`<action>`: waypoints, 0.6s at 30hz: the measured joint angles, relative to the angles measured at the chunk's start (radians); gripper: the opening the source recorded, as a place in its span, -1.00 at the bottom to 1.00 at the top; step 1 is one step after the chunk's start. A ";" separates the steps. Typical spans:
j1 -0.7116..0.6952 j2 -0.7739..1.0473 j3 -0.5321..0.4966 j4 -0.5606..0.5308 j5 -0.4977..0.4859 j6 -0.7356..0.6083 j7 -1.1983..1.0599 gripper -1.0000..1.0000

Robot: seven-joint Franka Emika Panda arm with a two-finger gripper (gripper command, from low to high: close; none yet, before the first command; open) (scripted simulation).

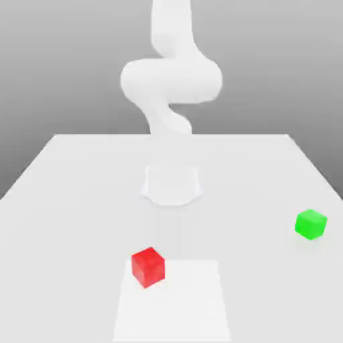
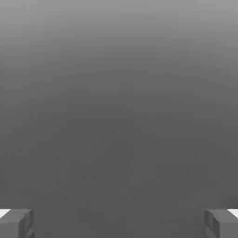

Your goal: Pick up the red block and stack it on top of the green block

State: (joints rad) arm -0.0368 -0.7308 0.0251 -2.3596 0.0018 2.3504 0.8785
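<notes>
The red block (image 1: 148, 266) sits on the white table near the front, a little toward the exterior view's left, at the edge of a paler square patch. The green block (image 1: 311, 224) rests on the table toward the exterior view's right, well apart from the red one. In the hand view my gripper (image 2: 119, 223) is open, its two grey fingertips (image 2: 16, 223) standing far apart with nothing between them, in front of a plain grey background. Neither block is near the fingers.
The arm's white base (image 1: 171, 184) stands at the table's middle back, with the white arm links (image 1: 171, 80) rising above it. A paler square patch (image 1: 173, 301) marks the front of the table (image 1: 74, 187).
</notes>
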 joint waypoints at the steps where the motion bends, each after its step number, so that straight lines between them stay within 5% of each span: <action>1: -0.017 0.034 0.012 -0.028 0.001 0.024 0.038 0.00; 18: -0.240 0.670 0.125 -0.495 0.015 0.469 0.698 0.00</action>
State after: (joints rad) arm -0.2771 -0.0611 0.1499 -2.8542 0.0164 2.8192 1.5760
